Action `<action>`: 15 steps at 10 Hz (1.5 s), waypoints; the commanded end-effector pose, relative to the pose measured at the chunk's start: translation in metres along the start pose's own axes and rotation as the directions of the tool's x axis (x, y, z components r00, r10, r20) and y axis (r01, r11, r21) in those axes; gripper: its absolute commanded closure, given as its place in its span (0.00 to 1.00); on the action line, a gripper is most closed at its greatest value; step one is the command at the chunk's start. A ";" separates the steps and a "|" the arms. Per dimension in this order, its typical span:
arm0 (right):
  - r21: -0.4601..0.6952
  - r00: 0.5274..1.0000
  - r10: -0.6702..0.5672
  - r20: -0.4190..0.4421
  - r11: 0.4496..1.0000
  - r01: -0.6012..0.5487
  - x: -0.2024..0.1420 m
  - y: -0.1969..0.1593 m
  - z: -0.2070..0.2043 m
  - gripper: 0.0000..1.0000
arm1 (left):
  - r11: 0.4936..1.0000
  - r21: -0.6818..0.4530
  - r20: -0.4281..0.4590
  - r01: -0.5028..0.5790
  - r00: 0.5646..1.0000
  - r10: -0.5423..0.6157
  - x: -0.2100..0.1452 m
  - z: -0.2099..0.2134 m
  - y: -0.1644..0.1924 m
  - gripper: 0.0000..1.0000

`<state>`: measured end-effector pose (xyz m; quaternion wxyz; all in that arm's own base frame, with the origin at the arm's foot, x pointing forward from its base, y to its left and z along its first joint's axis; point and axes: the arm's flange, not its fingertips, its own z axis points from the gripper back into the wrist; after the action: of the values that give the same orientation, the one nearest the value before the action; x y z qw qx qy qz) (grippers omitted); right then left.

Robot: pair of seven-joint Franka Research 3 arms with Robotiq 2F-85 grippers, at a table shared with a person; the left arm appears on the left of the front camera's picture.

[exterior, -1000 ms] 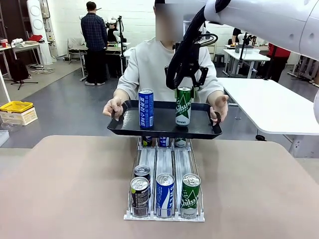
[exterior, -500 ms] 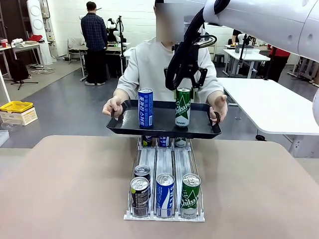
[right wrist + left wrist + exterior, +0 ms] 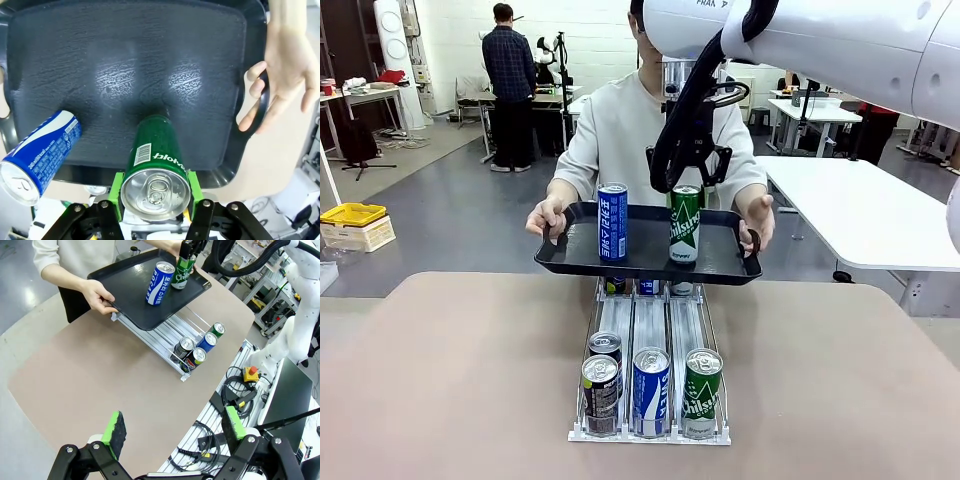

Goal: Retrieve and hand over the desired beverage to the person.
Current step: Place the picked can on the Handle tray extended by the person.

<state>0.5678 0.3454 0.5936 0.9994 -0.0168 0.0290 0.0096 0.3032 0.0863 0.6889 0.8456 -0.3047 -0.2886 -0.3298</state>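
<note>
The person (image 3: 630, 130) in a light grey sweatshirt holds a black tray (image 3: 650, 265) with both hands above the far table edge. On it stand a blue can (image 3: 612, 222) and a green can (image 3: 684, 225). My right gripper (image 3: 687, 178) comes down from above and is shut on the green can (image 3: 152, 160), a green pad (image 3: 117, 192) pressed on either side; the can's base meets the tray (image 3: 150, 45). The blue can (image 3: 40, 150) stands free beside it. My left gripper (image 3: 174, 427) hangs open high over the near table, holding nothing.
A clear can rack (image 3: 650, 330) runs down the table's middle, with black cans (image 3: 603, 375), a blue can (image 3: 651, 385) and a green can (image 3: 701, 390) at its front. The person's hand (image 3: 280, 75) grips the tray's handle. White tables stand at the back right.
My right gripper and the green can have come down a little, so the can now rests lower on the tray. The tray has shifted slightly.
</note>
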 end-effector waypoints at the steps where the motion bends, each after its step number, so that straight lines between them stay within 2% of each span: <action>1: -0.025 0.999 -0.016 0.035 1.000 0.017 -0.005 -0.001 -0.003 0.42 | 1.000 -0.015 0.013 0.023 1.000 -0.023 0.000 0.001 0.001 0.00; 2: -0.016 0.999 -0.011 0.033 1.000 0.012 -0.004 0.000 -0.004 0.42 | 1.000 -0.015 0.013 0.023 1.000 -0.023 0.000 0.001 0.001 0.00; 3: 0.000 1.000 0.002 0.022 1.000 -0.002 -0.004 -0.001 -0.004 0.00 | 1.000 -0.015 0.013 0.023 1.000 -0.023 0.000 0.001 0.001 0.00; 11: 0.030 1.000 -0.004 0.003 1.000 0.004 -0.006 -0.005 0.001 0.00 | 1.000 -0.015 0.013 0.023 1.000 -0.023 0.000 0.001 0.001 0.00; 12: 0.044 1.000 0.004 -0.003 0.999 -0.004 -0.015 -0.006 0.011 0.00 | 1.000 -0.015 0.013 0.023 1.000 -0.023 0.000 0.001 0.001 0.00; 15: 0.082 0.993 0.024 0.116 0.996 -0.033 -0.083 -0.034 0.082 0.00 | 1.000 -0.015 0.013 0.023 1.000 -0.023 0.000 0.001 0.001 0.00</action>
<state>0.5194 0.3365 0.6780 0.9995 0.0090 -0.0241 0.0188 0.3032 0.0863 0.6888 0.8457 -0.3047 -0.2885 -0.3298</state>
